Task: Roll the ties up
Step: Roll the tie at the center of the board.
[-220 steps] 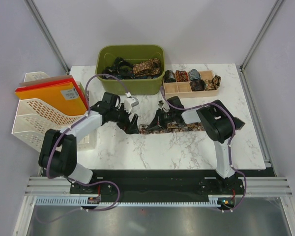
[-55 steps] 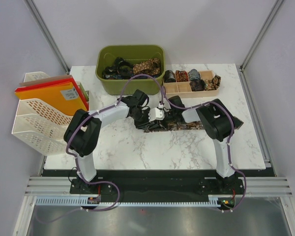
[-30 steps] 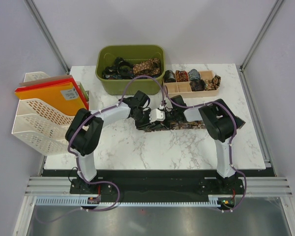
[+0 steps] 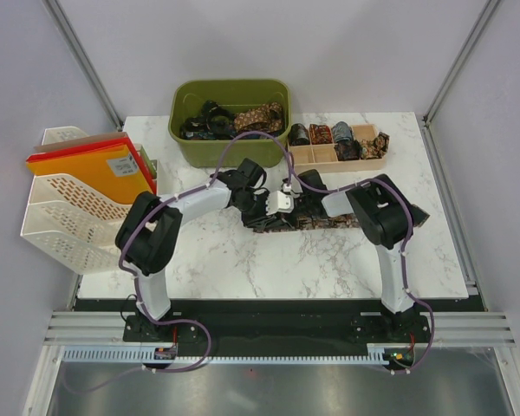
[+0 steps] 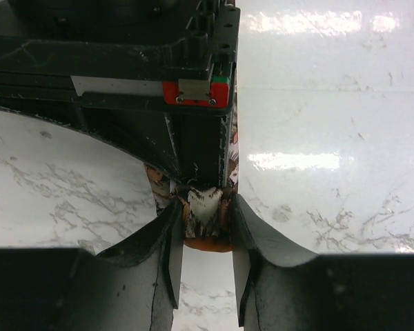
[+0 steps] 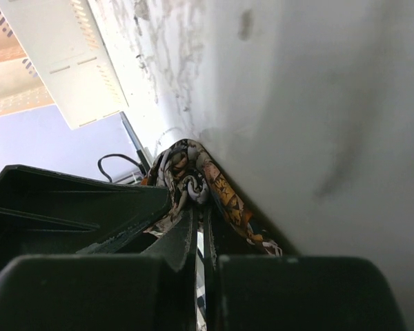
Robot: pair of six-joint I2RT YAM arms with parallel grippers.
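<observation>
Marble desk [image 4: 243,260]: paisley tie [image 4: 329,223] likely soft, light, slippery; best gripped at roll's sides; left end effector [image 5: 205,207] pinches rolled end, right end effector [image 6: 199,214] clamps fabric.

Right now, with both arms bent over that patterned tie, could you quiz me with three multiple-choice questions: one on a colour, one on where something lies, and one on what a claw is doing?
1. The bin holding the loose ties is:
A) olive green
B) red
C) blue

2. The paisley tie lies:
A) inside the bin
B) on the marble table
C) on the floor

3. The right gripper is:
A) wide open in the air
B) shut on the paisley tie's rolled end
C) holding a cup

Answers:
1 A: the top view shows its olive-green walls.
2 B: its length stretches across the marble between the two arms.
3 B: the right wrist view shows the fingers pressed together, with the rolled fabric pinched at their tips.
</observation>
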